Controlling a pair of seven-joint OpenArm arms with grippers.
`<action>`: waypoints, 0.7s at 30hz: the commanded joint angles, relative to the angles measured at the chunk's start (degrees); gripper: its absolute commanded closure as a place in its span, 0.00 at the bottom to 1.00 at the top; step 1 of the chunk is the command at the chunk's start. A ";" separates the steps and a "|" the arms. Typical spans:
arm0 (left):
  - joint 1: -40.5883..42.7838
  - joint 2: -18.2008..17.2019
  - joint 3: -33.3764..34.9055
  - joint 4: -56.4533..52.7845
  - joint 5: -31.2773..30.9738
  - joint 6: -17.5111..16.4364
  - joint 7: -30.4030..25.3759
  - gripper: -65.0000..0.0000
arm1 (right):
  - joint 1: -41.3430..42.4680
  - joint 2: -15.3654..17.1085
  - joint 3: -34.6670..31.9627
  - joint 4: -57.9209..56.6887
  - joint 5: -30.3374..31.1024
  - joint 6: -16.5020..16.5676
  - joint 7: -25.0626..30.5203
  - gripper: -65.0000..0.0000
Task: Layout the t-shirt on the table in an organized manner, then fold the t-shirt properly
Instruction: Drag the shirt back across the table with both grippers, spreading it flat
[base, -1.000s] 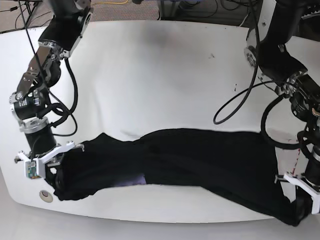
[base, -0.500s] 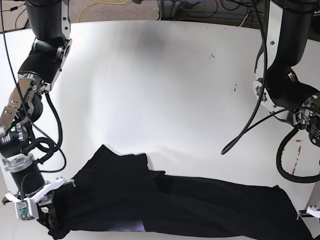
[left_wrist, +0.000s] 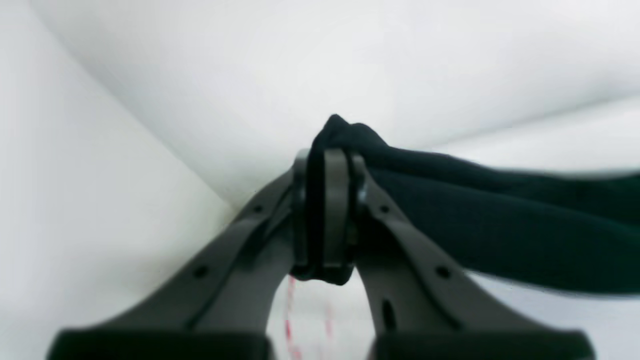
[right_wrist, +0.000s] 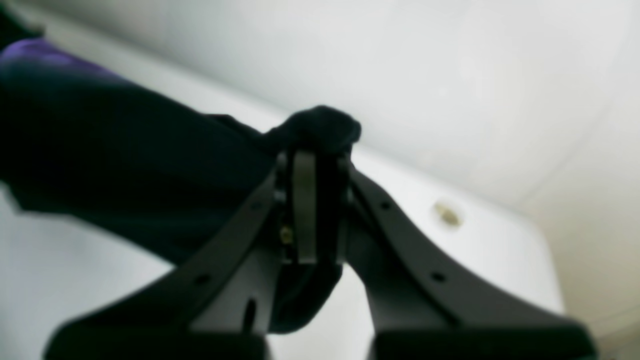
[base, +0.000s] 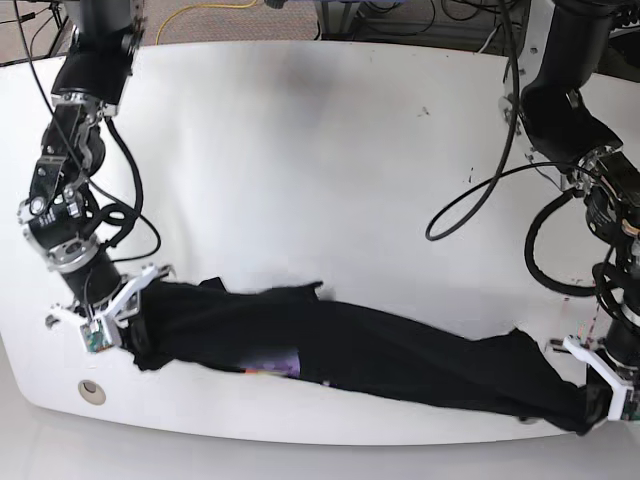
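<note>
Both grippers pinch the t-shirt (base: 380, 350), which spans lengthwise between the right gripper (base: 128, 322) and left gripper (base: 597, 402), high over the table (base: 300, 160), neither nearer.

The table (base: 330, 150) has lots of bare white room in the middle and at the far side, where a gripper could pass. The near side is blocked. The t-shirt (base: 380, 345) stretches in 1 long black band across it, from one arm to the other. Only a thin strip of table shows between the shirt and the near edge. 2 black cables (base: 480, 195) loop down by the left arm. A round hole (base: 91, 390) sits in the near corner by the right arm.
</note>
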 joint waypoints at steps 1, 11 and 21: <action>2.81 -0.64 -0.07 0.94 -0.22 0.33 -1.54 1.00 | -2.87 -0.53 2.16 2.07 0.12 -0.78 2.03 1.00; 20.83 -2.67 -1.82 1.29 -0.31 0.24 -1.72 1.00 | -18.52 -5.54 5.50 5.76 1.70 -0.69 -4.30 1.00; 34.90 -2.93 -5.69 1.73 -0.31 0.24 -1.72 1.00 | -29.51 -8.61 6.99 5.85 6.45 -0.78 -7.64 1.00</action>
